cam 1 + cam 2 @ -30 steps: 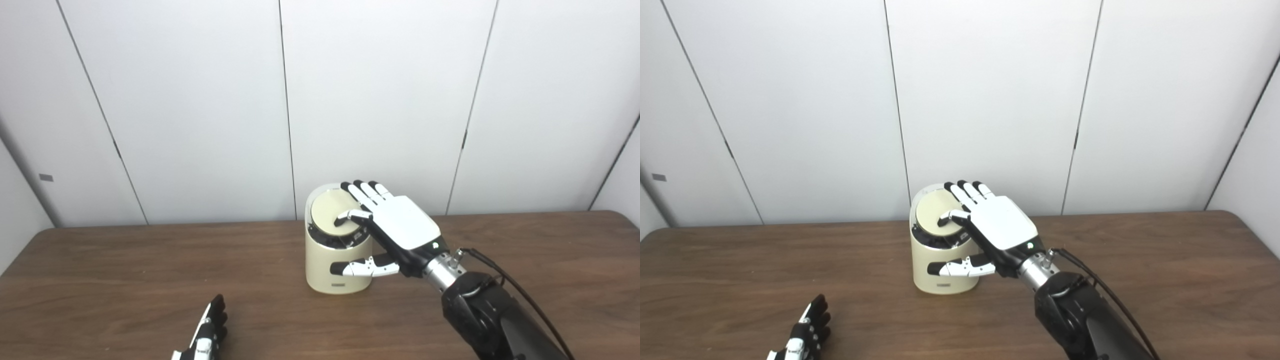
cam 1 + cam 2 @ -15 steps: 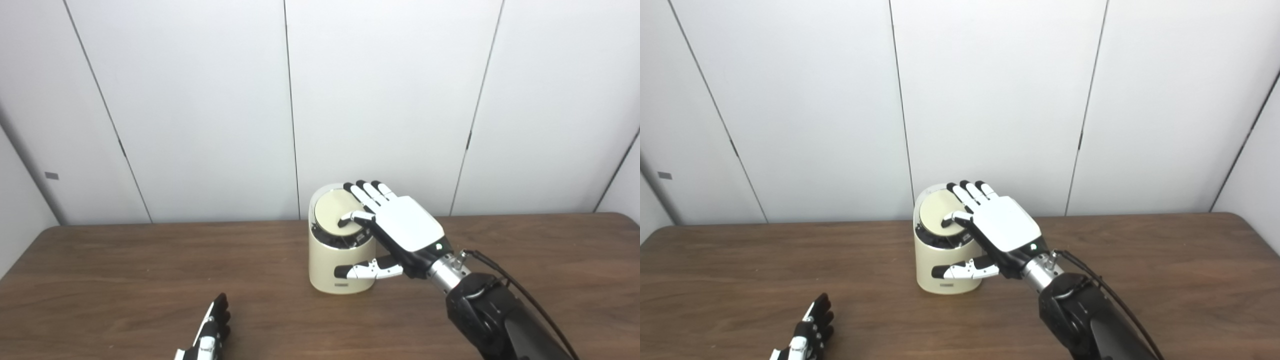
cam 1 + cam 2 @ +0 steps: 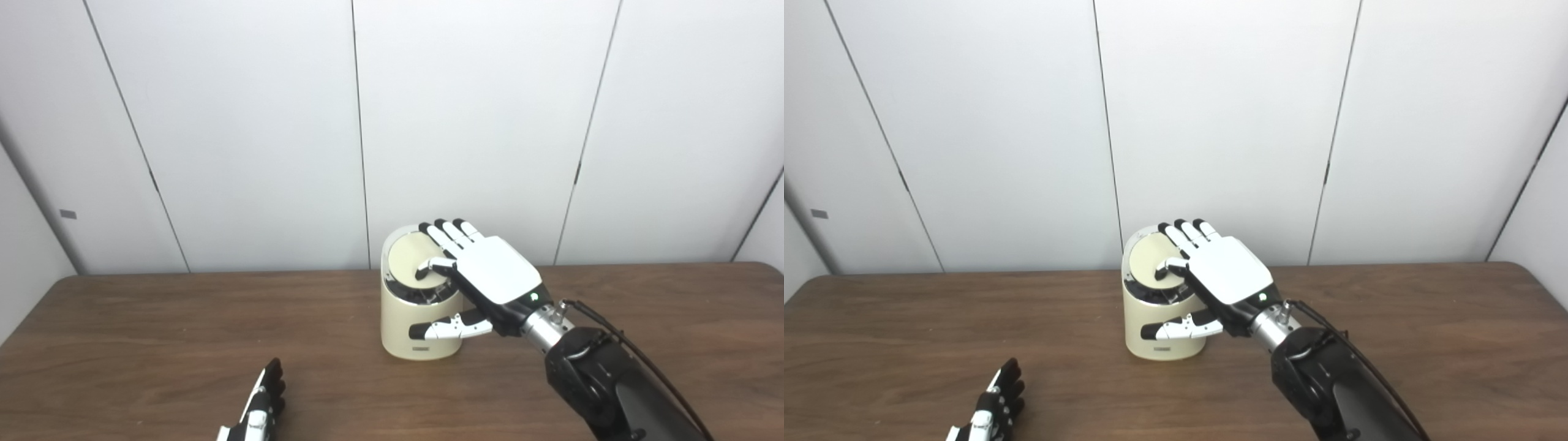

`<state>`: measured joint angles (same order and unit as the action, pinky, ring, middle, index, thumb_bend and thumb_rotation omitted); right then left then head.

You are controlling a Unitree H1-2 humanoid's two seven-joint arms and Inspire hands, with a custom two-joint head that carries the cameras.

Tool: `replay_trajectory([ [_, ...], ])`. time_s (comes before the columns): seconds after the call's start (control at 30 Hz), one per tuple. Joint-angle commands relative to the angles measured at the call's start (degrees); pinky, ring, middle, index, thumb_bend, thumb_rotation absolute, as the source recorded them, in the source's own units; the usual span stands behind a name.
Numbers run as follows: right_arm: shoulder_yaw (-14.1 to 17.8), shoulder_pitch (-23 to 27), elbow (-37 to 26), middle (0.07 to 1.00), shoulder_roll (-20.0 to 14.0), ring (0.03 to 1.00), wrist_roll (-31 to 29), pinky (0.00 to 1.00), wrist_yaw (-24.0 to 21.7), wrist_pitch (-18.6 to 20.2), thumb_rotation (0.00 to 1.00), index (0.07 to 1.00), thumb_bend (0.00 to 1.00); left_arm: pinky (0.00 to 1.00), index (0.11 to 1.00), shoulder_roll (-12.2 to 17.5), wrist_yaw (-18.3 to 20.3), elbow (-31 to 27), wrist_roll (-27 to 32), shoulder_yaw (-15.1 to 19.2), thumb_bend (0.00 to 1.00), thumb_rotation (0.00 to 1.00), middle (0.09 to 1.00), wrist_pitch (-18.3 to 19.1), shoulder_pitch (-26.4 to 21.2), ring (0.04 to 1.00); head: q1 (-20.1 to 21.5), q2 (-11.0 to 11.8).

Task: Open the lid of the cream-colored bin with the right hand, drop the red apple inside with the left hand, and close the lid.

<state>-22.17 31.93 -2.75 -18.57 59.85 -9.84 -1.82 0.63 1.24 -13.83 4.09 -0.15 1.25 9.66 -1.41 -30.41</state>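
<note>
The cream-colored bin (image 3: 398,331) stands on the brown table, near its far edge at the middle. Its round lid (image 3: 407,260) sits tilted toward me, with a dark gap and a chrome ring showing under its front edge. My right hand (image 3: 496,272) lies flat on the lid's right side, fingers stretched out on the disc and thumb in front of the bin's body; it grips nothing. My left hand (image 3: 260,410) rests on the table at the bottom edge, only its outstretched fingers showing, empty. No red apple is in view.
The brown table (image 3: 153,343) runs across the whole picture, with white wall panels close behind the bin. My right forearm (image 3: 600,380) and its cable cross the table's right front.
The camera has shifted a little, so the whole picture has moved to the right. My right hand stays on the lid and my left hand stays at the bottom edge.
</note>
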Motion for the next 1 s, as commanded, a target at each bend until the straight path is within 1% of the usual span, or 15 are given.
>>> replay_trajectory([
  [0.0, -0.4, 0.88, 1.15, 1.0, -0.52, 1.0, 0.91, 1.0, -2.48, 1.12, 0.97, 0.678, 0.59, 1.0, 1.0, -0.45, 0.16, -1.43, -0.38, -0.53, 0.64, 1.0, 1.0, -0.03, 0.56, 1.0, -0.01, -0.05],
  [0.1, -0.4, 0.85, 1.02, 1.0, -0.54, 1.0, 0.51, 1.0, -3.15, 1.36, 0.99, 0.677, 0.6, 1.0, 1.0, -0.48, -0.02, -1.46, -0.2, -0.54, 0.63, 1.0, 1.0, -0.08, 0.51, 1.0, -0.01, -0.12],
  [0.2, 0.16, 0.62, 0.46, 1.0, -0.31, 1.0, -0.38, 1.0, -1.8, 0.94, 0.97, 0.694, 0.59, 1.0, 1.0, -0.56, -0.18, -1.52, 0.03, -0.48, 0.63, 1.0, 1.0, 0.07, 0.53, 1.0, -0.01, -0.12],
  [0.27, 0.89, 0.5, -0.56, 1.0, -0.03, 1.0, -1.39, 1.0, -1.12, 0.89, 0.99, 0.72, 0.59, 1.0, 1.0, -0.55, -0.28, -1.51, -0.19, -0.5, 0.64, 1.0, 1.0, 0.03, 0.53, 1.0, 0.04, -0.25],
  [0.43, 3.32, 0.14, -5.16, 1.0, 0.8, 1.0, -4.18, 1.0, -1.76, 1.98, 1.0, 0.777, 0.6, 1.0, 1.0, -0.26, 0.01, -1.62, -0.19, -0.74, 0.63, 1.0, 1.0, 0.32, 0.53, 1.0, 0.11, -0.23],
  [0.57, 5.57, -0.55, -8.91, 1.0, 1.64, 1.0, -5.74, 1.0, -1.3, 2.8, 0.99, 0.811, 0.56, 1.0, 1.0, -0.25, -0.05, -1.31, -0.11, -0.71, 0.62, 1.0, 1.0, 0.16, 0.38, 1.0, 0.21, -0.2],
  [0.67, 6.68, -1.17, -10.96, 1.0, 1.56, 1.0, -5.59, 1.0, -1.68, 3.32, 1.0, 0.884, 0.55, 1.0, 1.0, -0.12, -0.03, -0.92, -0.2, -0.64, 0.63, 1.0, 1.0, -0.21, 0.25, 1.0, 0.4, -0.22],
  [0.8, 9.14, -3.57, -12.54, 1.0, 2.27, 1.0, -8.11, 1.0, -2.12, 5.54, 1.0, 0.939, 0.56, 1.0, 1.0, -0.02, -0.15, -1.13, -0.23, -0.48, 0.62, 1.0, 1.0, 0.19, 0.15, 1.0, 0.73, -0.29],
  [0.97, 13.67, -10.0, -14.37, 1.0, 4.29, 1.0, -16.77, 1.0, -1.94, 8.23, 1.0, 0.955, 0.57, 1.0, 1.0, 0.35, -0.01, -1.67, 0.41, 0.06, 0.62, 1.0, 1.0, 0.37, 0.1, 1.0, 1.35, -0.82],
])
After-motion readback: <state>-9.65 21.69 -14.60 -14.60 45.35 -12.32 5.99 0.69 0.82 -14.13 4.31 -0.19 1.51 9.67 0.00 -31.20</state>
